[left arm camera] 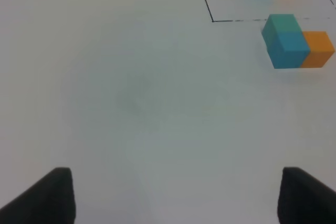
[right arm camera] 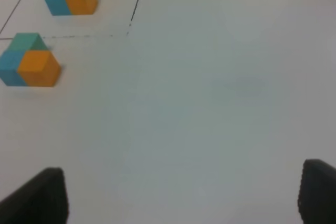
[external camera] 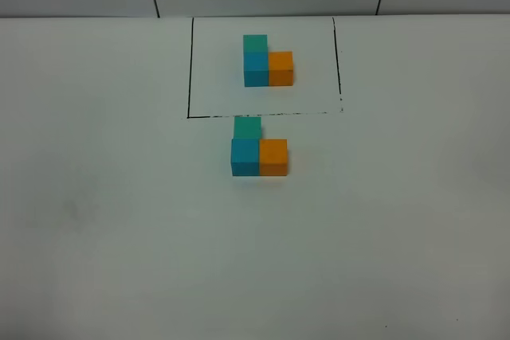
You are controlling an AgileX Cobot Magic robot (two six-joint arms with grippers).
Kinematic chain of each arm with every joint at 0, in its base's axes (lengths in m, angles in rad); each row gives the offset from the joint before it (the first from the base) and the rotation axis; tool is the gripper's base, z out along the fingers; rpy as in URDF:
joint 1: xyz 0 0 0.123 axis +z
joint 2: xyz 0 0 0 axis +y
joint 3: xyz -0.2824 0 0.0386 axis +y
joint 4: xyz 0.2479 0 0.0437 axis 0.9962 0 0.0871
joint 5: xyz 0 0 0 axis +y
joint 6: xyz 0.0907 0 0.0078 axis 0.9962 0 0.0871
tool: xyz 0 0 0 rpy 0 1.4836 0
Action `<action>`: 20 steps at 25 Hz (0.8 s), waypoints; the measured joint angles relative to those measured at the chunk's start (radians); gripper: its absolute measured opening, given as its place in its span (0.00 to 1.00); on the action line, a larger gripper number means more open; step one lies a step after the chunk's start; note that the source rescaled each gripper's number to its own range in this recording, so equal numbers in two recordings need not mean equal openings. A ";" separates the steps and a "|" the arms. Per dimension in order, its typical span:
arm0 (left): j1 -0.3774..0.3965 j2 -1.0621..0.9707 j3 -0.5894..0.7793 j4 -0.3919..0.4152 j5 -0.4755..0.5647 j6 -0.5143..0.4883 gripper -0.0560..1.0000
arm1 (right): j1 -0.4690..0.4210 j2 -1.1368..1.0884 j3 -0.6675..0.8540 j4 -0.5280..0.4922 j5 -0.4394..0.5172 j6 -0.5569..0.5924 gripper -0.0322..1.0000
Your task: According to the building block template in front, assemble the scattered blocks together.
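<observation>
Everywhere plain white tabletop (external camera: 103,220)

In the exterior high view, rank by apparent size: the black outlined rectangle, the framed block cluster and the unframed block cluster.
1. The black outlined rectangle, clearly largest.
2. The unframed block cluster.
3. The framed block cluster.
The two clusters look nearly alike; the unframed one lies nearer the camera, so its slight edge may be only perspective.

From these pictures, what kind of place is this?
Probably a lab test bench: a bare white table, a black-outlined rectangle framing a template cluster of cubes, and a matching cluster of three cubes just outside it.
</observation>
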 joint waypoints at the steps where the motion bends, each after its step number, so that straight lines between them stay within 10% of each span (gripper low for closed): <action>1: 0.000 0.000 0.000 0.000 0.000 0.000 0.66 | 0.000 0.000 0.002 -0.003 0.000 0.005 0.79; 20: 0.000 0.000 0.000 0.000 0.000 0.000 0.66 | 0.000 0.000 0.007 0.001 0.000 0.011 0.79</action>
